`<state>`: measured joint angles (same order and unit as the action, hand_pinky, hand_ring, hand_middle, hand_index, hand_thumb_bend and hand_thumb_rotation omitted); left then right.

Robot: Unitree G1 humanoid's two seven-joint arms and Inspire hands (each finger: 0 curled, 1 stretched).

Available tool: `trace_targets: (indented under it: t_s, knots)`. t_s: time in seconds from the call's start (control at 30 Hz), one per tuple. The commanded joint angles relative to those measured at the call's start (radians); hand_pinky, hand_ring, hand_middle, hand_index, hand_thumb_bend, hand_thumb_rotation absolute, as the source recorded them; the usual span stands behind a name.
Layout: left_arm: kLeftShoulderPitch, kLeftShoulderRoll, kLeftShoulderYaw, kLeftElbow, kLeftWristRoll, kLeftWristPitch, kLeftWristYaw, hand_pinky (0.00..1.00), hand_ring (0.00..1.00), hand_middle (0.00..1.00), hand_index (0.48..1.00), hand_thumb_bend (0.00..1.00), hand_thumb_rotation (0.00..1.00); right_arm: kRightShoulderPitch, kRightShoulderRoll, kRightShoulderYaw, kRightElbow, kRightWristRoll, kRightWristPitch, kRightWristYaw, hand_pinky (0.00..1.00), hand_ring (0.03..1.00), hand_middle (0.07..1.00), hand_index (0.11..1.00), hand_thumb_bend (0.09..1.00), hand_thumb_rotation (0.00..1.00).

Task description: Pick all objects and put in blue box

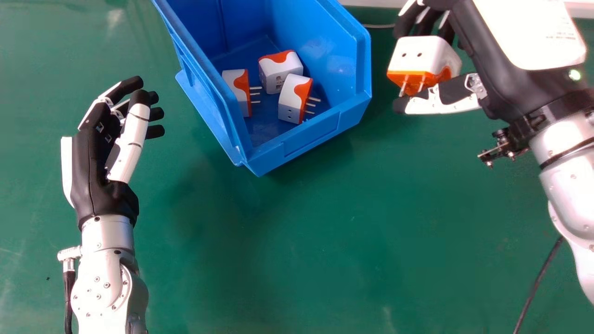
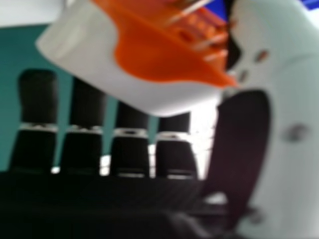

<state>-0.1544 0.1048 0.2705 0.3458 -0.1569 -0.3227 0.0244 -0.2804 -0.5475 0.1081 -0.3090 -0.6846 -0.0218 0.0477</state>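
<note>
In the head view my right hand (image 1: 492, 60) is to the right of the blue box (image 1: 304, 146), shut on a white and orange plug adapter (image 1: 420, 58) held between thumb and fingers, its metal pins pointing down the view. The right hand view shows the held adapter (image 2: 144, 64) close up between the fingers and thumb of my right hand (image 2: 244, 144). Inside the box lie three more adapters: one at the left (image 1: 235, 90), one at the back (image 1: 280, 69) and one nearer the front (image 1: 293, 99). My left hand (image 1: 95, 157) is open and empty, left of the box.
A green tabletop (image 1: 325, 241) stretches in front of the box. A black cable (image 1: 538, 283) runs along the right side below my right forearm. At the far edge, a thin pale cable (image 1: 378, 26) lies between the box and my right hand.
</note>
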Motion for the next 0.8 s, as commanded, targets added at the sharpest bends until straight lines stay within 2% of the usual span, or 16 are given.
trace_targets:
  t_s: [0.0,0.07,0.2,0.33,0.43,0.5,0.6,0.67,0.77]
  knots:
    - [-0.016,0.003,0.001,-0.002,0.007,-0.029,0.002,0.6,0.65,0.68,0.712,0.54,0.5,-0.017,0.015,-0.02,-0.002,-0.013,-0.044,-0.059,0.33,0.389,0.469,0.513,0.511,0.0]
    - [-0.018,0.005,-0.001,0.005,0.013,-0.036,0.003,0.6,0.65,0.68,0.712,0.54,0.5,-0.017,0.029,-0.01,0.011,-0.027,-0.076,-0.098,0.33,0.389,0.469,0.513,0.511,0.0]
    - [-0.018,0.004,-0.005,0.005,0.023,-0.036,0.011,0.6,0.65,0.68,0.711,0.54,0.5,-0.019,0.05,0.007,0.045,-0.069,-0.154,-0.186,0.33,0.393,0.474,0.514,0.508,0.0]
    - [-0.013,-0.005,-0.01,-0.007,0.022,-0.027,0.019,0.6,0.64,0.68,0.711,0.54,0.5,-0.017,0.076,0.027,0.085,-0.108,-0.212,-0.257,0.33,0.399,0.483,0.513,0.506,0.0]
    - [-0.01,-0.012,-0.015,-0.013,0.023,-0.031,0.023,0.6,0.64,0.68,0.711,0.54,0.5,-0.017,0.084,0.033,0.104,-0.144,-0.245,-0.304,0.33,0.399,0.483,0.513,0.506,0.0]
    - [-0.008,-0.014,-0.021,-0.011,0.032,-0.041,0.028,0.6,0.64,0.68,0.712,0.54,0.5,-0.012,0.094,0.036,0.113,-0.157,-0.268,-0.339,0.33,0.404,0.49,0.515,0.504,0.0]
    - [-0.003,-0.015,-0.031,-0.017,0.058,-0.046,0.037,0.6,0.64,0.68,0.712,0.54,0.5,-0.002,0.114,0.044,0.113,-0.161,-0.291,-0.366,0.33,0.404,0.49,0.515,0.504,0.0]
    - [-0.002,-0.017,-0.034,-0.02,0.058,-0.044,0.035,0.6,0.64,0.68,0.712,0.53,0.49,-0.004,0.12,0.052,0.117,-0.165,-0.311,-0.379,0.32,0.407,0.494,0.516,0.502,0.0]
    - [0.002,-0.015,-0.04,-0.029,0.065,-0.039,0.041,0.6,0.64,0.68,0.712,0.53,0.49,-0.016,0.138,0.062,0.121,-0.174,-0.327,-0.389,0.32,0.407,0.494,0.516,0.502,0.0]
